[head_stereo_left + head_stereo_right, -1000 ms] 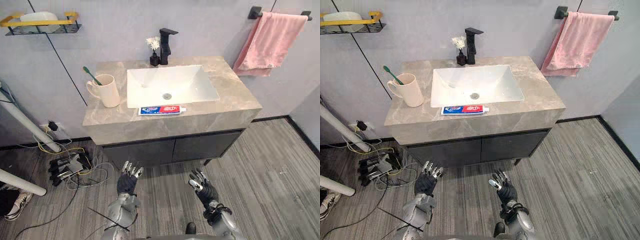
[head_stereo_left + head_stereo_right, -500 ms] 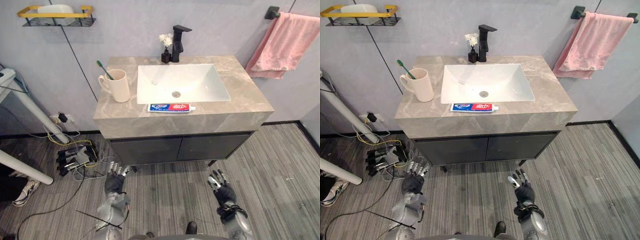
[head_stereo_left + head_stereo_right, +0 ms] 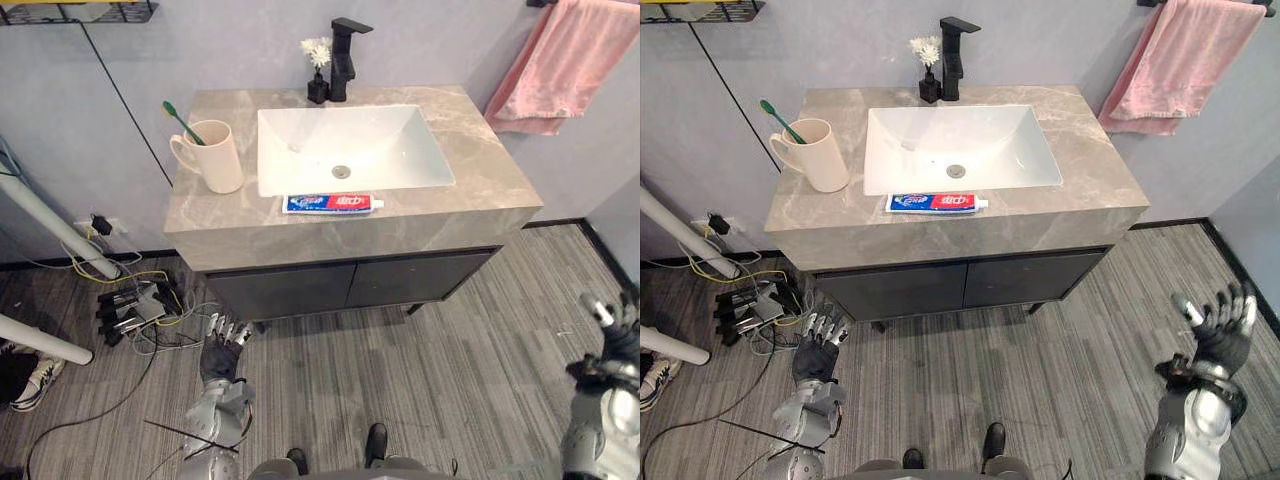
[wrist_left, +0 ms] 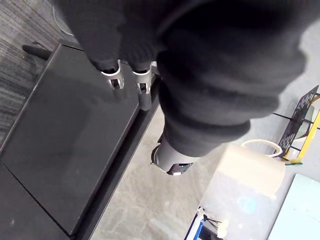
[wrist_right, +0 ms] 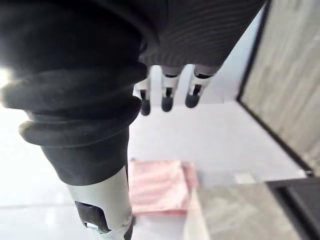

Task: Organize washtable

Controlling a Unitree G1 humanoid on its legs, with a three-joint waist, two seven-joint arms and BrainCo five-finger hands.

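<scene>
Since half a second before, the right hand (image 3: 1217, 325) had swung out to 4 o'clock, with fingers spread and empty. The left hand (image 3: 221, 347) hung relaxed at 7 o'clock. On the desk (image 3: 480, 170) the toothpaste tube (image 3: 333, 204) lay flat at 6 o'clock of the sink (image 3: 350, 148). It looked light, soft and smooth, so I would pinch it across the middle.

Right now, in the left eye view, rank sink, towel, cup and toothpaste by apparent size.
Sink
Pink towel, cut off by the frame
Cup
Toothpaste tube, longer than the cup but thinner
</scene>
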